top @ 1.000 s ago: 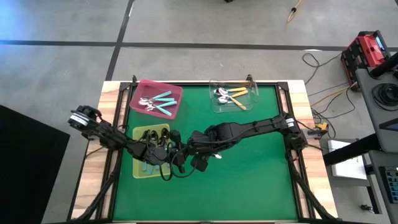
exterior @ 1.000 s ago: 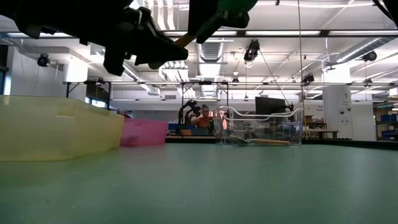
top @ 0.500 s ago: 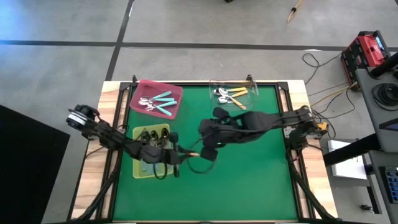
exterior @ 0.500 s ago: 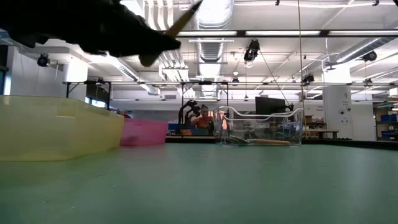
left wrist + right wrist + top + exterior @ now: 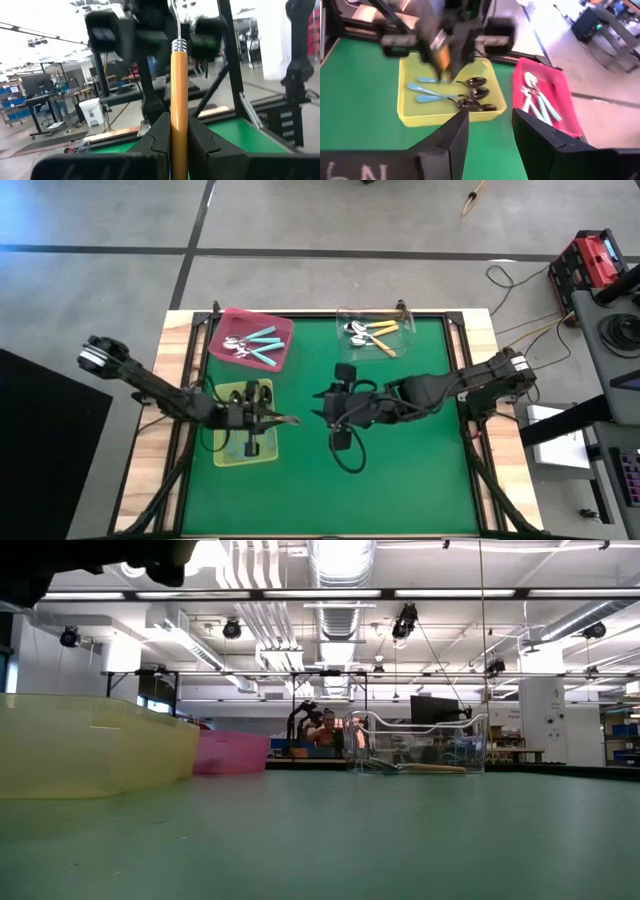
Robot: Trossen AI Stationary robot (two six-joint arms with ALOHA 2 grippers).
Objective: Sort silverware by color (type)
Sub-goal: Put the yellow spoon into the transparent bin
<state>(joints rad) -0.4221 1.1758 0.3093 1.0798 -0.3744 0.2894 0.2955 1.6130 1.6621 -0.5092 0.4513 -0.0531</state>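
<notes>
My left gripper (image 5: 272,419) hovers over the right rim of the yellow-green tray (image 5: 224,452), shut on a spoon with an orange handle (image 5: 289,420). The spoon sticks out toward my right gripper (image 5: 323,406), which stands open a short way to the right, over the green mat. In the right wrist view my open right gripper (image 5: 490,131) faces the tray (image 5: 407,117), where light blue spoons (image 5: 432,89) lie flat. Teal spoons (image 5: 262,346) lie in the pink tray (image 5: 283,328). Orange spoons (image 5: 381,334) lie in the clear tray (image 5: 345,352). My left gripper pinches the spoon's orange handle (image 5: 178,107) between its two fingers (image 5: 159,135). The fingers lie about level, pointing toward the table's right edge, and the handle runs along them. The metal neck (image 5: 175,20) sticks out ahead. The spoon is lifted clear of tray and mat.
The green mat (image 5: 400,470) lies bare to the right and near side. A black frame (image 5: 455,345) borders it. In the low view the yellow-green tray (image 5: 90,745), pink tray (image 5: 230,752) and clear tray (image 5: 420,745) stand in a row; a person (image 5: 325,726) sits far behind.
The two grippers were together at the yellow-green tray's right rim with the orange spoon between them. My right gripper has risen. My left gripper keeps the spoon and has lifted, turning about level, out of the low view.
</notes>
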